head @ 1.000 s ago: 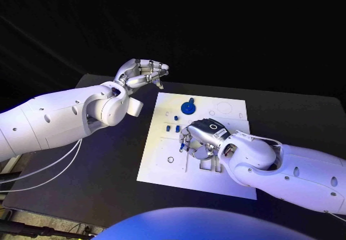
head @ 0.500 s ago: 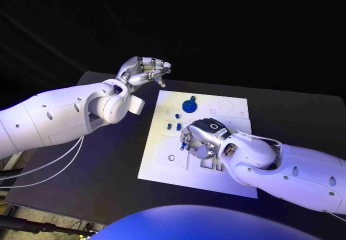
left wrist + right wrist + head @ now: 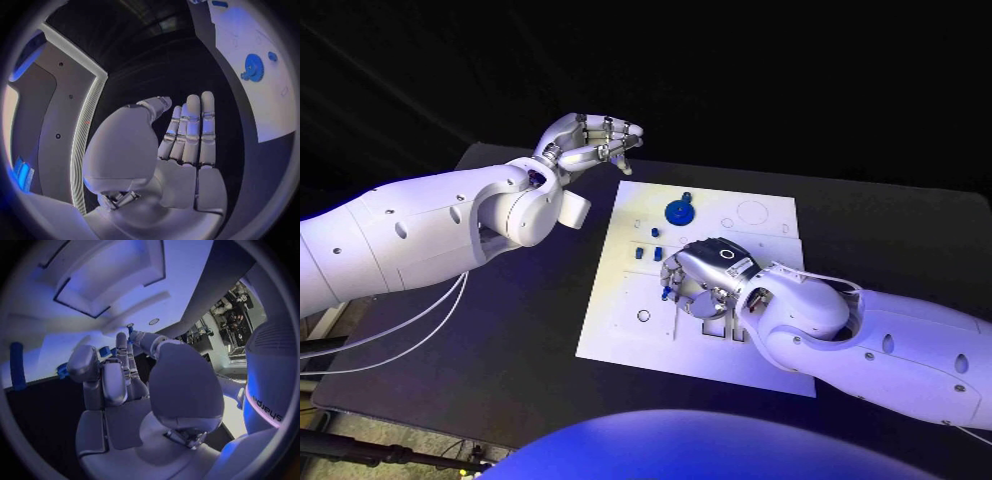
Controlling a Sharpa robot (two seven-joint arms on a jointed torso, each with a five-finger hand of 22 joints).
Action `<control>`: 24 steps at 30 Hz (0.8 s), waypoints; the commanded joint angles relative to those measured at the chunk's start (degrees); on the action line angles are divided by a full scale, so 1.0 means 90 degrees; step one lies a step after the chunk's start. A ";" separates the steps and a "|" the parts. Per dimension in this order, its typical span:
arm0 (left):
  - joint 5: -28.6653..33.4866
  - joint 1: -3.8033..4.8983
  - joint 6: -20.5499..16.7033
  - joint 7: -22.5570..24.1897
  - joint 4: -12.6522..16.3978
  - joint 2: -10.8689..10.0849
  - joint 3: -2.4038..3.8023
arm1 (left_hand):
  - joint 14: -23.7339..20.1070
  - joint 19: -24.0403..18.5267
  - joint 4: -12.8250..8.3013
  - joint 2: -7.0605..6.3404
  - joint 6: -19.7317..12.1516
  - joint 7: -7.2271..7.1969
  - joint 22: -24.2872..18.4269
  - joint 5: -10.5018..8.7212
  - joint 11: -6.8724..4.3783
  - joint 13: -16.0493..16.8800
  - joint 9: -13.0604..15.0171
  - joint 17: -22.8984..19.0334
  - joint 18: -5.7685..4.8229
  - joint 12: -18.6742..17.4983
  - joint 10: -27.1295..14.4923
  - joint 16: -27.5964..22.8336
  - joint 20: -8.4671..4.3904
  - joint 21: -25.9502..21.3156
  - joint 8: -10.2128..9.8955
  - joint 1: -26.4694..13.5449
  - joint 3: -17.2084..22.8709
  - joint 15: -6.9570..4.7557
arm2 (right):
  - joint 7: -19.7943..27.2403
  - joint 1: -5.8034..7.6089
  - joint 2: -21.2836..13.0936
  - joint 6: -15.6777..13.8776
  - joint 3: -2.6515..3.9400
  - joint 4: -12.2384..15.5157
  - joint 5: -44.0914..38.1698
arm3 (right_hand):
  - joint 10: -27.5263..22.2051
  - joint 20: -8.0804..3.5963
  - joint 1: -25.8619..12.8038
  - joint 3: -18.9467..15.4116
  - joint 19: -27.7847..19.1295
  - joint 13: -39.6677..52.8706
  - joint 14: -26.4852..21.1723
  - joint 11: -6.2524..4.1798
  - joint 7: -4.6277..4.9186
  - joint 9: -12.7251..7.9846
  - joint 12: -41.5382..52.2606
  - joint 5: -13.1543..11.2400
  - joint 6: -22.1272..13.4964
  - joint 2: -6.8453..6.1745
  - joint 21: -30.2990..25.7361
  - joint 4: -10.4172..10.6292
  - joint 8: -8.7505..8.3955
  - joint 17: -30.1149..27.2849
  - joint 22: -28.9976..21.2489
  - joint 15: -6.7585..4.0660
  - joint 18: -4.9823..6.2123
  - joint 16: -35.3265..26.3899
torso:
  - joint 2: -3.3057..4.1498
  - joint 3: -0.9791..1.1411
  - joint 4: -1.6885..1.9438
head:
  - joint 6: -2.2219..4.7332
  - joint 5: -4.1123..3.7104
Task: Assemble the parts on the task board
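The task board (image 3: 635, 320) is lying in the middle of the head view, a white plate on the black table (image 3: 516, 350). The right hand (image 3: 701, 283) is hovering low over the board's centre, palm down, entering from the lower right. A small blue part (image 3: 669, 293) is showing at its fingertips; in the right wrist view a thin blue piece (image 3: 130, 333) is sitting between the tips of its fingers, so the hand is pinching it, most likely to seat it in a slot below. Holding it by the very tips is probably leaving room to see and steer the piece.

The left hand (image 3: 593, 141) is raised beyond the board's upper left corner, above the table's far edge. Its fingers are straight and side by side in the left wrist view (image 3: 187, 145), the thumb folded beside them, holding nothing. It seems parked there to keep clear of the working area.

Toward the top of the board a round blue gear (image 3: 678, 212) is lying flat, also seen in the left wrist view (image 3: 252, 67). Below it, 3 small blue pieces (image 3: 648, 250) are sitting just left of the right hand, apart from it and waiting their turn. Assembly looks partway done.
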 commanded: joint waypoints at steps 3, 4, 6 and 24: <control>-0.0047 0.0003 0.0125 0.0007 0.0003 0.0018 0.0003 | -0.0033 -0.0036 -0.0017 0.0011 -0.0062 0.0000 -0.0006 0.0034 -0.0012 -0.0006 -0.0010 -0.0006 0.0079 -0.0008 -0.0041 -0.0023 0.0020 -0.0029 -0.0031 0.0049 -0.0018 -0.0013 | 0.0007 -0.0023 0.0016 0.0107 -0.0003 -0.0024 -0.0065 | 0.0022 0.0006 -0.0067 -0.0040 0.0027 0.0010 0.0099 0.0012 0.0011 0.0008 -0.0032 -0.0033 0.0018 0.0008 -0.0008 -0.0005 0.0009 0.0012 0.0008 -0.0044 -0.0046 -0.0021 | -0.0001 0.0000 0.0008 | 0.0000 -0.0008; -0.0048 0.0003 0.0128 0.0005 0.0002 0.0019 0.0003 | -0.0036 -0.0037 -0.0020 0.0011 -0.0067 0.0002 -0.0008 0.0034 -0.0010 -0.0009 -0.0011 -0.0006 0.0080 -0.0005 -0.0049 -0.0026 0.0022 -0.0033 -0.0032 0.0050 -0.0020 -0.0011 | 0.0003 -0.0025 0.0017 0.0116 -0.0003 -0.0030 -0.0065 | 0.0022 0.0006 -0.0067 -0.0040 0.0027 0.0010 0.0099 0.0012 0.0011 0.0008 -0.0032 -0.0033 0.0018 0.0008 -0.0008 -0.0005 0.0009 0.0012 0.0008 -0.0044 -0.0046 -0.0021 | -0.0001 -0.0002 0.0009 | 0.0000 -0.0008; -0.0049 0.0003 0.0130 0.0002 0.0001 0.0018 0.0003 | -0.0036 -0.0037 -0.0020 0.0011 -0.0067 0.0002 -0.0008 0.0034 -0.0010 -0.0009 -0.0011 -0.0006 0.0080 -0.0005 -0.0049 -0.0026 0.0022 -0.0033 -0.0032 0.0050 -0.0020 -0.0011 | -0.0003 -0.0027 0.0017 0.0132 -0.0004 -0.0039 -0.0065 | 0.0022 0.0006 -0.0067 -0.0040 0.0027 0.0010 0.0099 0.0012 0.0011 0.0008 -0.0032 -0.0033 0.0018 0.0008 -0.0008 -0.0005 0.0009 0.0012 0.0008 -0.0044 -0.0046 -0.0021 | -0.0002 -0.0003 0.0008 | 0.0000 -0.0003; -0.0063 0.0003 0.0137 -0.0011 0.0010 0.0007 0.0003 | -0.0038 -0.0038 -0.0022 0.0010 -0.0072 0.0003 -0.0010 0.0034 -0.0009 -0.0012 -0.0011 -0.0006 0.0080 -0.0003 -0.0056 -0.0030 0.0024 -0.0036 -0.0032 0.0049 -0.0022 -0.0010 | -0.0079 -0.0063 0.0106 0.0317 -0.0031 -0.0158 -0.0076 | 0.0007 0.0009 -0.0087 -0.0073 0.0026 0.0016 0.0095 0.0022 0.0024 0.0010 -0.0053 -0.0035 -0.0010 -0.0012 -0.0028 0.0001 -0.0009 -0.0008 0.0001 -0.0038 -0.0044 -0.0036 | 0.0002 -0.0006 0.0013 | 0.0000 -0.0006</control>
